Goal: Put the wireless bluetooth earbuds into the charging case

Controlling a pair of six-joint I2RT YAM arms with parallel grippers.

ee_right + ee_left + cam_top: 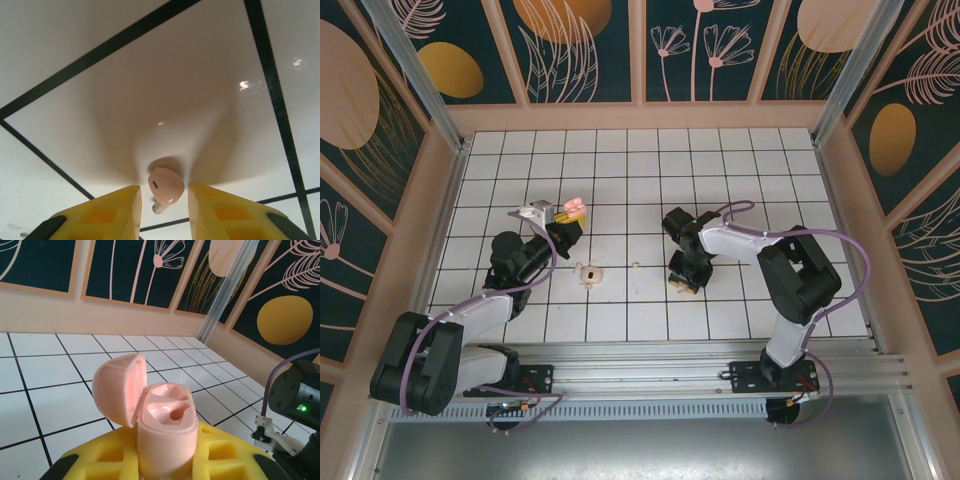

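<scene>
The left gripper point(566, 214) is raised above the white tiled table point(650, 160) and is clenched on the charging case point(165, 430), which stands upright between its yellow pads point(225, 457). The lid point(117, 390) of the case is swung open to the left, and the two moulded wells inside are bare. The right gripper point(685, 281) is lowered to the table, pointing down. Its yellow fingers point(107, 212) are spread, and one earbud point(166, 185) lies on the tile between them, with a thin gap on each side, so it is not grasped. In the top view, a salmon-pink round disc point(590, 273) lies on the tiles between the two grippers. A tiny pale piece point(635, 265) lies just to the right of it, too small to identify.
</scene>
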